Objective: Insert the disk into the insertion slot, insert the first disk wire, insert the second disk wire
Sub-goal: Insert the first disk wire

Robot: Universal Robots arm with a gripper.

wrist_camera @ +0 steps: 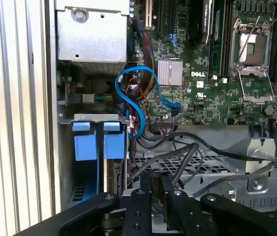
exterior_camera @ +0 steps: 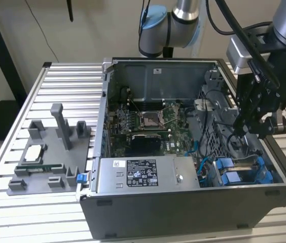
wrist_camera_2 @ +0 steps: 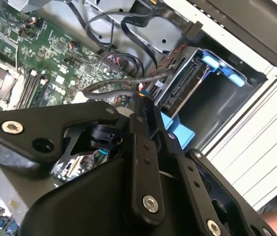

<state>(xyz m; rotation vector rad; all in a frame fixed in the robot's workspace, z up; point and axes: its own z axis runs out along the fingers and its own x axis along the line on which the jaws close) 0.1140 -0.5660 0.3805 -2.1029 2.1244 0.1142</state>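
Computer case (exterior_camera: 183,212): open tower lying on a slatted aluminium table (exterior_camera: 67,83), with its inside facing up.
Gripper (exterior_camera: 244,126): hangs over the drive end of the case, at the exterior view's right; its black linkage fills the foreground in both wrist views (wrist_camera_2: 138,103) (wrist_camera: 155,189).
Fingers (wrist_camera: 141,206): drawn close together with a narrow gap between them; whether they pinch anything cannot be told.
Disk (wrist_camera_2: 182,91): in its bright blue carrier, it sits in the corner bay of the case, below the gripper (exterior_camera: 237,177); the connector edge faces the case interior.
Insertion slot (wrist_camera: 92,117): grey metal bay with the blue carrier tabs lying inside it.
Black wires (wrist_camera: 187,152): looped over the perforated cage, just beside the fingertips; one runs toward the disk's connector edge, but whether it is plugged in cannot be told.
Blue cable (wrist_camera: 133,88): curls between the motherboard (exterior_camera: 148,121) and the bay.
Power-supply box (exterior_camera: 148,174): grey and labelled, along the near wall.
Fixture tray (exterior_camera: 46,152): grey, on the table at the exterior view's left.
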